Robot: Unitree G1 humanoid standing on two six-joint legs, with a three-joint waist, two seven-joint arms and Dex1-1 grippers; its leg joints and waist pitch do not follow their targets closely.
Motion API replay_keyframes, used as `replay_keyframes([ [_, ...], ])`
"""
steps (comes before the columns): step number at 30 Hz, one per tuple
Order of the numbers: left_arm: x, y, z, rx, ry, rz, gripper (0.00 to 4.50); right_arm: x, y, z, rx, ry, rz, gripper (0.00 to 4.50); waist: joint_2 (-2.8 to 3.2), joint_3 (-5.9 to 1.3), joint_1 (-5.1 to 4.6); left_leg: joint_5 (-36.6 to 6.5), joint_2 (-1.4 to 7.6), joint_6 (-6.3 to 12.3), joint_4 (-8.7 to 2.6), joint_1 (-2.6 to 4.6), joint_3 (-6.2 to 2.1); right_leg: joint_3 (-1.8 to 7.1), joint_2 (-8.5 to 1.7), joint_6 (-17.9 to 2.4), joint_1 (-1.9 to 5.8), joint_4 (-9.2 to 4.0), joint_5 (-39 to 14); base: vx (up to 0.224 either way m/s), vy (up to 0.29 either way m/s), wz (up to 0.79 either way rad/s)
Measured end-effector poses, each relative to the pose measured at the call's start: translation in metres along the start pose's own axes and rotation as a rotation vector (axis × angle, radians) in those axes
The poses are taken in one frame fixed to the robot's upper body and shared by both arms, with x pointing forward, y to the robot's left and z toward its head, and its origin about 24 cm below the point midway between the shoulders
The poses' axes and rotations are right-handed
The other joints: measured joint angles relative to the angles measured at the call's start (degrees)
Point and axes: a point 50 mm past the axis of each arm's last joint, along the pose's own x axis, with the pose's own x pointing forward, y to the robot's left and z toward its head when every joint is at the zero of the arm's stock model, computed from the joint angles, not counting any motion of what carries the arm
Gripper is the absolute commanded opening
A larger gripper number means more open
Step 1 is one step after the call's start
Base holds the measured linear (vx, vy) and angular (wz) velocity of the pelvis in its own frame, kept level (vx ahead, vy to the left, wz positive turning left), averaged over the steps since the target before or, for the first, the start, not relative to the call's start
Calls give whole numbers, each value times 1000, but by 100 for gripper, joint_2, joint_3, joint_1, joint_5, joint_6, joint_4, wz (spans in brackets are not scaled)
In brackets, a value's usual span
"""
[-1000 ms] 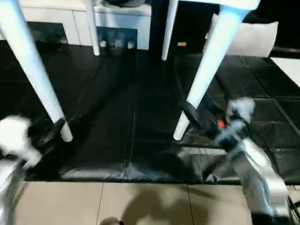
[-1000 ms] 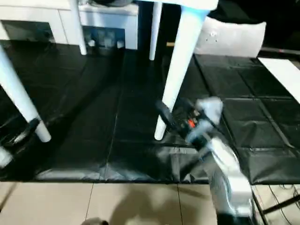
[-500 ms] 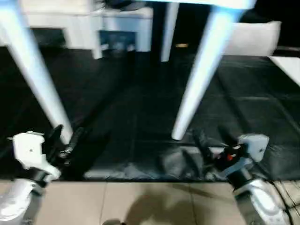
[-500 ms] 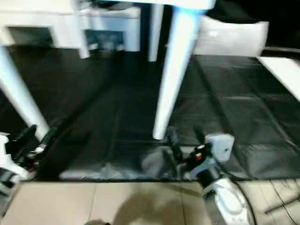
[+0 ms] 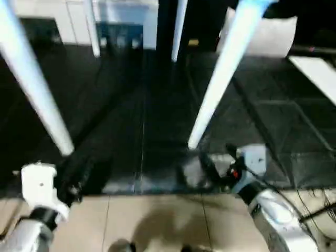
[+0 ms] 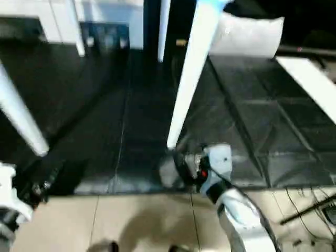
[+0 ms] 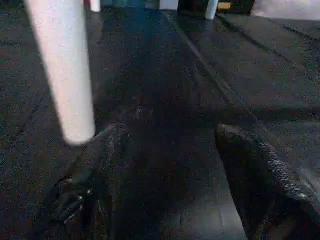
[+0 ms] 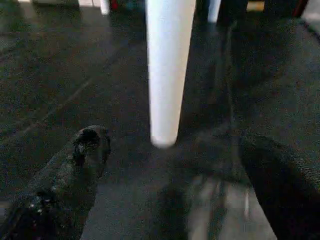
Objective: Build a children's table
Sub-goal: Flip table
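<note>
- White plastic throughout: we note the children's table with its four long tapered round tube legs standing upright on a black sheeted floor mat (image 5: 157,121); its top runs off the upper edge of the head views.
- Near left leg (image 5: 34,84) and near right leg (image 5: 220,73) both have their feet on the mat; two far legs (image 5: 177,29) stand behind, in front of a white cabinet (image 5: 68,21).
- Left gripper (image 7: 170,150), two black fingers, stands spread with nothing between them; the near left leg's foot lies just beside one finger, apart from it.
- Right gripper (image 8: 165,160) is spread wide and empty; the near right leg's foot sits ahead of the gap, untouched.
- Step in hand, as we judge it: assembly looks complete, all legs seated and the table set on its feet; both arms sit low near the mat's front edge by the beige tile floor (image 5: 157,220).
- Next move, we judge, calls only for keeping both grippers clear of the legs so nothing is nudged, perhaps a check that each leg is firmly seated.
- Writing: no brand, label or lettering readable; a small orange-red mark on the right wrist is too blurred to read.
</note>
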Motion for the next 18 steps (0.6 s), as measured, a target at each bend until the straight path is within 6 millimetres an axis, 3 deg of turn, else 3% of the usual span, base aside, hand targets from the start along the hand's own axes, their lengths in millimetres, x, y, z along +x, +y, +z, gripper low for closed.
replay_keyframes([
  [1,1,1,2,12,-4,-5,311,0,1,-1,7,0,2,450,70,60,71,-22,47,-31,-30,55,0,-93,-35,11,135,252,-284,-212,13,-13],
  [2,9,0,10,45,-30,-41,311,-4,-1,-4,17,-3,-15,450,28,87,256,-25,56,-38,-29,108,155,-152,-114,-78,168,1111,-792,-187,2,8],
  [3,15,-1,18,62,-69,-54,311,-5,-3,-5,17,-1,-23,450,-92,60,528,-23,88,-39,-21,100,355,-76,-109,-122,304,1460,-1116,-187,2,8],
  [4,13,-1,21,79,-82,-51,311,-2,-3,-1,10,-19,-18,450,-244,3,716,-15,51,-52,16,-5,573,189,-90,-59,517,1539,-1583,-88,-111,12],
  [5,11,0,13,66,-44,-44,311,4,-5,6,-1,-50,-5,450,-127,17,783,-201,67,-225,505,-93,329,311,-41,-56,385,1619,-1829,-47,-105,1],
  [6,9,-3,0,50,16,-63,311,3,-7,4,5,-55,-11,450,-3,18,910,-256,-44,-191,796,-2,-50,333,-1,-53,438,1600,-1823,-47,-105,1],
  [7,12,-4,-3,56,40,-88,311,2,-9,2,18,-59,-21,450,115,35,952,-455,-186,-248,825,149,-367,350,41,-59,505,1532,-1792,-66,30,14],
  [8,22,-6,3,82,15,-123,311,1,-10,0,27,-63,-12,450,213,91,984,-583,-256,-331,585,293,-397,396,45,-69,529,1455,-1710,-117,48,35],
  [9,26,-8,8,93,-6,-141,311,2,-9,-4,37,-55,7,450,261,112,984,-565,-258,-328,477,333,-343,428,54,-74,576,1341,-1628,-117,48,35],
  [10,30,-11,9,102,-20,-170,311,2,-7,-5,46,-53,34,450,276,106,966,-566,-258,-327,370,358,-299,475,86,-112,603,1209,-1579,-112,57,23],
  [11,34,-15,9,109,-24,-205,311,1,-7,-5,57,-60,60,450,292,81,900,-562,-257,-322,224,389,-258,492,96,-127,664,996,-1408,-48,78,1],
  [12,36,-20,6,106,-13,-244,311,-1,-7,-5,62,-59,86,450,278,52,851,-542,-258,-293,138,402,-233,492,91,-129,689,851,-1244,-48,78,1],
  [14,36,-36,-3,59,26,-354,311,-7,-10,-4,74,-61,149,450,329,7,676,-299,-236,-182,45,424,-234,472,112,12,748,651,-1061,-14,85,-10],
  [18,33,-53,-15,-29,69,-500,311,-15,-9,-4,84,-52,290,450,317,-21,285,-299,-241,-180,0,416,-205,493,104,64,758,515,-977,1,38,-5],
])
